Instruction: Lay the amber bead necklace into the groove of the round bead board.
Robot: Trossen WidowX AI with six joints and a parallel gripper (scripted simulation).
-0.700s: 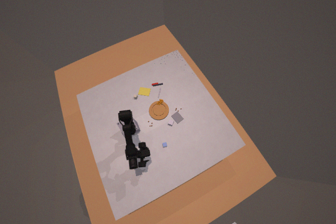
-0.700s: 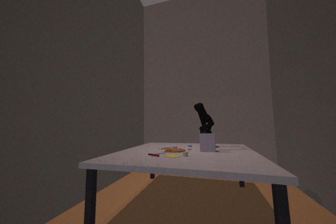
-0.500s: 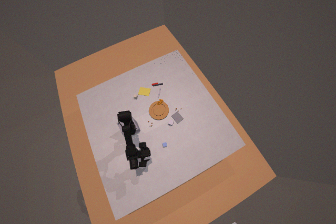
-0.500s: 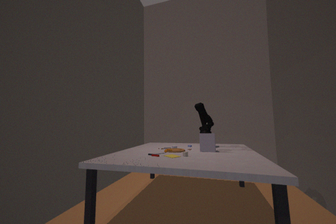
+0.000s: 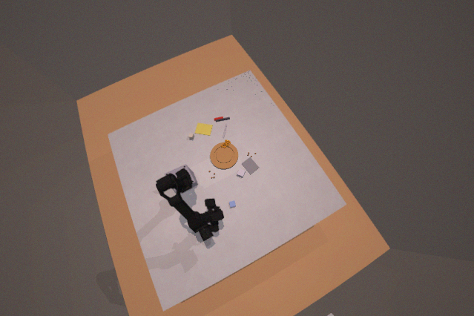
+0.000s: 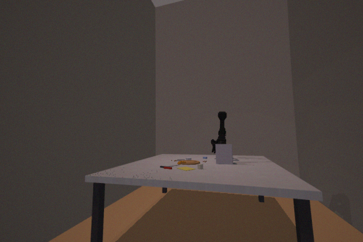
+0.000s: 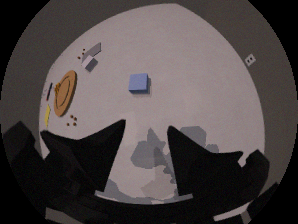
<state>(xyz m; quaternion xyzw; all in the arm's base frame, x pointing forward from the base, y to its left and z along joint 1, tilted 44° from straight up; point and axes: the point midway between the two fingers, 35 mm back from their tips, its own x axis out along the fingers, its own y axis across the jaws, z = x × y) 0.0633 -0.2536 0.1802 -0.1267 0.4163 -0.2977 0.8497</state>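
From the top, the amber bead necklace (image 5: 226, 143) (image 6: 182, 162) (image 7: 58, 90) sits bunched in a small heap on the rim of the round orange-brown bead board (image 5: 224, 163) (image 6: 193, 162) (image 7: 63, 102), on the side away from the arm, no long axis to read in it. And here's the black gripper (image 5: 216, 219) (image 7: 147, 125), well apart from it, the board's groove lying between the two! The black jointed arm (image 5: 185, 210) (image 6: 222, 133) is folded out from its base, its hand end nearer the small blue block (image 5: 232, 203) (image 6: 204, 157) (image 7: 138, 83) than the board.

Over to the exterior: the arm stands tall behind the pale box-like block (image 6: 224, 153), its hand end hanging above the tabletop, the heap low on the board.

Now the wrist: fingers part-spread, nothing between them, the board and necklace away at the left edge. The next move, I'd say, is a long swing that way, over the board to its far rim.
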